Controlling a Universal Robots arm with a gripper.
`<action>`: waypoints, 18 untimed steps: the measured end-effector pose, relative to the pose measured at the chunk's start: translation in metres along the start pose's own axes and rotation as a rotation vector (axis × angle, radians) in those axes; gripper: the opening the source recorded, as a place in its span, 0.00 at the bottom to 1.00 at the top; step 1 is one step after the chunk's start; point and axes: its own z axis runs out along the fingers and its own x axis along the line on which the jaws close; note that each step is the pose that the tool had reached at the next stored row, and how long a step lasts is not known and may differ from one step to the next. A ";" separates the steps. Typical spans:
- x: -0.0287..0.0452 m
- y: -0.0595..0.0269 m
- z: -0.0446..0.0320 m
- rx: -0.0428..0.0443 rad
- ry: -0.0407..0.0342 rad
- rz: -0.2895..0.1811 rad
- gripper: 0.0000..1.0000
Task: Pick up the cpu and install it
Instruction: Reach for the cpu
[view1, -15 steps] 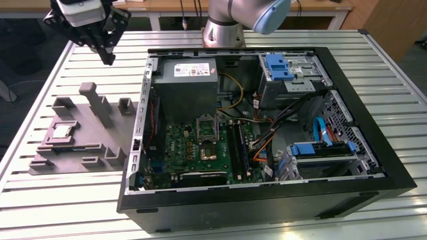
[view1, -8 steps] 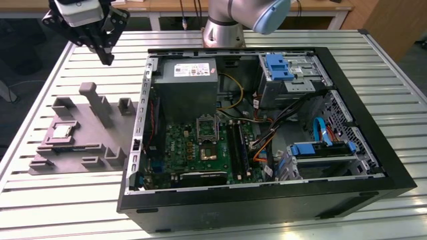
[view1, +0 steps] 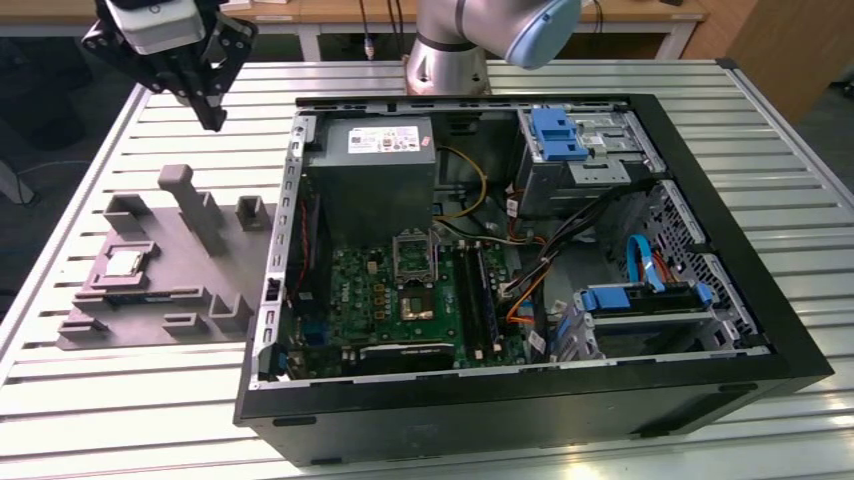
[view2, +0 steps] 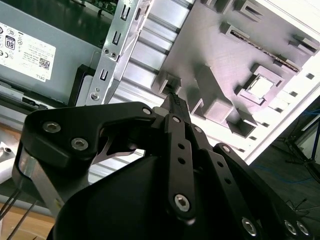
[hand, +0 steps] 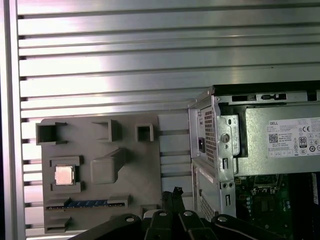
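Hovering above the slatted metal table (view1: 134, 400), the gripper (view1: 210, 118) hangs at the exterior view's upper left, outside the open black computer case (view1: 534, 400) and well apart from the cpu (view1: 124, 262). Its two black fingers (view2: 172, 112) are pressed together at the tips and grip nothing. The cpu lies flat in a square recess of the grey fixture plate (view1: 160, 300), which sits on the table just beside the case on the exterior view's left. In the first wrist view the chip (hand: 64, 175) shows its silvery top and pale rim, framed by low grey blocks. Inside the case, the silver socket frame (view1: 415, 256) stands on the green motherboard (view1: 387, 300), just below the grey power supply (view1: 380, 170).
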 end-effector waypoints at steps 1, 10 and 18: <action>0.0001 0.0000 0.0000 0.0001 0.0001 0.000 0.11; 0.0017 -0.0001 0.0002 0.0001 0.0000 0.000 0.11; 0.0033 -0.0003 0.0007 0.0000 0.0000 0.000 0.11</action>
